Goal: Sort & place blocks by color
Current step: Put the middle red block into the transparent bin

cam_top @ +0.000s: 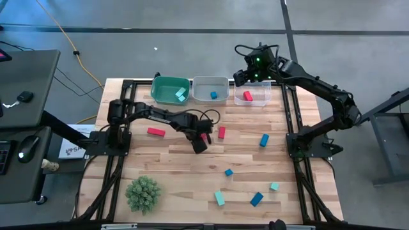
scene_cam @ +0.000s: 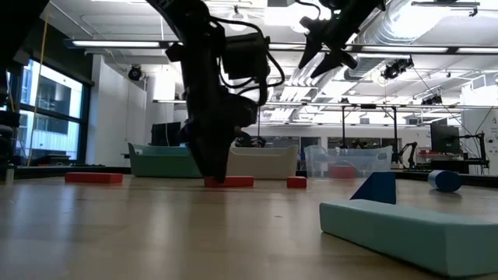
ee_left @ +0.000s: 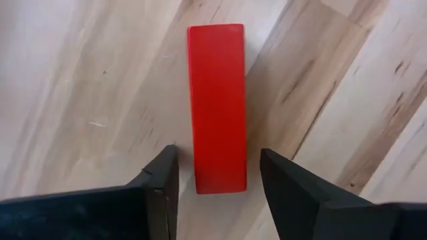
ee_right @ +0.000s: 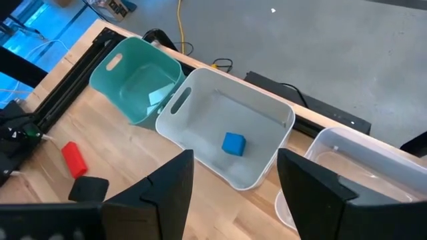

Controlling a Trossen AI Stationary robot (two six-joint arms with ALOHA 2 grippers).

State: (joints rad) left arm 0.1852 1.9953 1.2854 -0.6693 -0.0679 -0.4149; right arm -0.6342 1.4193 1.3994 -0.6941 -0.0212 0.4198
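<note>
Red bar (ee_left: 217, 107) flat, lengthwise between open left gripper (ee_left: 217, 175) fingers.

Seen level across the wooden counter (scene_cam: 156, 233), the left gripper (scene_cam: 219, 175) reaches down to a red bar (scene_cam: 230, 182) lying flat on the wood — its dark fingers stand right at the bar. Another red bar (scene_cam: 93, 178) lies off to one side, and a short red bar (scene_cam: 296, 182) sits near the first. Behind stand three bins — teal (scene_cam: 159, 162), white (scene_cam: 264, 163), clear (scene_cam: 346, 162). Up close lies a light teal bar (scene_cam: 405, 229), a blue block (scene_cam: 375, 189) behind it. The right gripper (scene_cam: 331, 47) hangs high above.
</note>
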